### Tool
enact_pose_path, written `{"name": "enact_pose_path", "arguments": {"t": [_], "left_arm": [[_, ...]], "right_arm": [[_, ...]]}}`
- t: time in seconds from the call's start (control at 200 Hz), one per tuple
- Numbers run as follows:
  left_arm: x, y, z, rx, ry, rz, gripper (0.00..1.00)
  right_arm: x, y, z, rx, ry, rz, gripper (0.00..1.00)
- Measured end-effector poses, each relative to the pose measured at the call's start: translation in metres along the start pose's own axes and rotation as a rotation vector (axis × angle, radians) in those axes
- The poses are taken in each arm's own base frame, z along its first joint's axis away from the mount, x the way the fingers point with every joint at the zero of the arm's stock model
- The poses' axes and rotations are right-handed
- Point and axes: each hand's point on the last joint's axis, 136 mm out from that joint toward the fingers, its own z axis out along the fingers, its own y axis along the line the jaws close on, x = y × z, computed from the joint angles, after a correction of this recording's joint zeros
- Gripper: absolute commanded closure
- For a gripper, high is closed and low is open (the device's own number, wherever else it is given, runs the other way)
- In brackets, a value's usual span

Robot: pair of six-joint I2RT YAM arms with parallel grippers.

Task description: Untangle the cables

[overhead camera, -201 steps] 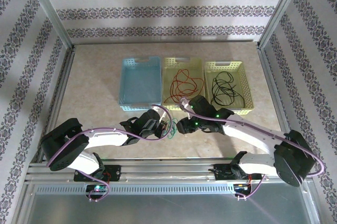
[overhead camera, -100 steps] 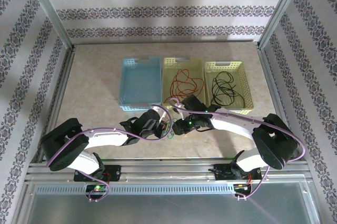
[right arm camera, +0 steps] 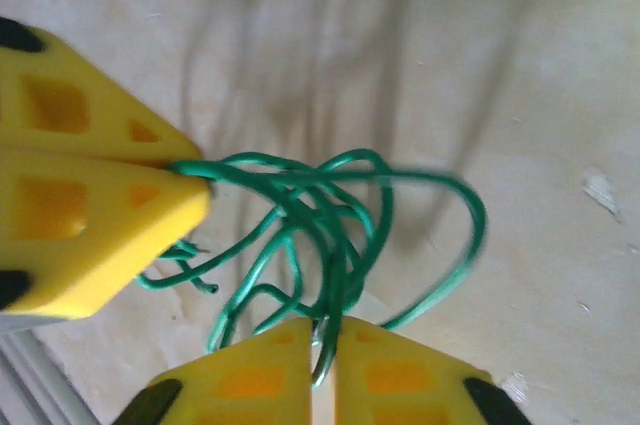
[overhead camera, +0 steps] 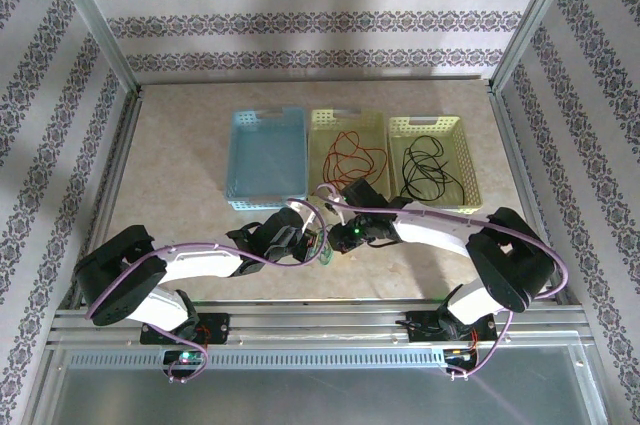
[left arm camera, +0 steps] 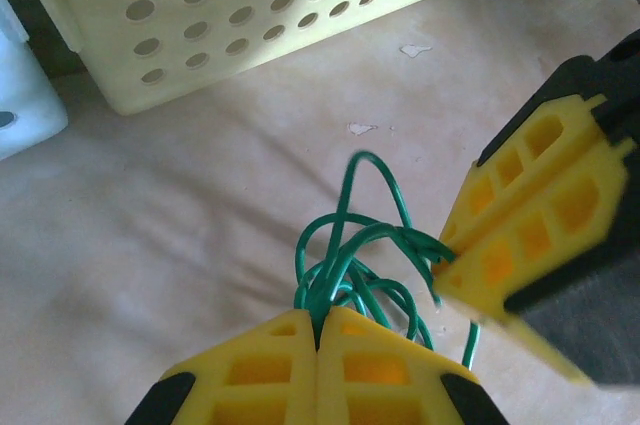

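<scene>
Pinching the green cable (left arm camera: 352, 235) tangle in front of the yellow basket (left arm camera: 250, 30), my left gripper (left arm camera: 318, 327) and right gripper (right arm camera: 326, 333) both clamp it. Pulling apart could cinch what looks like a knot, or slip strands.

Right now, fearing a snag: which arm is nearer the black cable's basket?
Right. The right arm runs just in front of that basket; the left arm lies far to its left.

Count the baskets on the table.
3, in a row: a blue basket on the left; a middle yellow basket holding the red cable; a right yellow basket holding the black cable.
</scene>
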Motion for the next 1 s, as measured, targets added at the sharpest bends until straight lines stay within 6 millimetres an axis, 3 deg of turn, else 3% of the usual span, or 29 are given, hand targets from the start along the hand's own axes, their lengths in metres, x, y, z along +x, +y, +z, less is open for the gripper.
{"name": "enact_pose_path", "arguments": {"t": [0.14,0.305,0.52,0.755,0.89,1.0], "left_arm": [[-0.001,0.002,0.0,-0.009,-0.005,-0.001,1.0],[-0.007,0.002,0.0,-0.015,-0.03,-0.007,1.0],[-0.016,-0.002,-0.001,0.002,-0.068,-0.025,1.0],[-0.04,-0.02,-0.004,0.065,-0.136,-0.027,1.0],[-0.013,-0.002,0.0,-0.003,-0.058,-0.022,1.0],[0.0,0.008,0.0,-0.039,-0.025,-0.022,1.0]], "right_arm": [[-0.002,-0.008,-0.013,0.052,-0.068,0.004,1.0],[-0.005,-0.03,-0.048,0.151,-0.219,0.065,1.0],[-0.001,-0.081,-0.101,0.261,-0.444,0.314,1.0],[0.006,-0.109,-0.152,0.282,-0.66,0.535,1.0],[0.015,-0.143,-0.191,0.394,-0.815,0.693,1.0],[0.023,-0.156,-0.211,0.447,-0.889,0.757,1.0]]}}
